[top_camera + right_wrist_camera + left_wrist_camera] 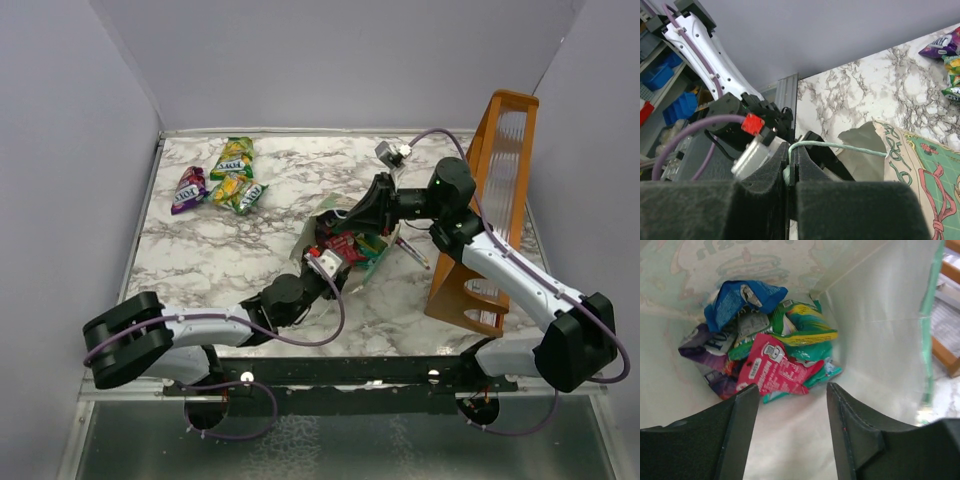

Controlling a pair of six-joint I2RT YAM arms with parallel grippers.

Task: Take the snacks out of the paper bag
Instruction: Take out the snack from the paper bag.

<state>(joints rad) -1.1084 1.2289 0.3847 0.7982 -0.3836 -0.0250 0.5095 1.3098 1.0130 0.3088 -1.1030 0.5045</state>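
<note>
Grey-veined marble table, plain pale walls, orange wooden rack

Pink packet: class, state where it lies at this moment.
In the left wrist view, the pink packet lies on the pile inside the paper bag, just beyond the open left tool, between a purple packet and a green-yellow packet.

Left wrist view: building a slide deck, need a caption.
Open left hand inside the paper bag, facing snacks piled at its bottom.
</note>
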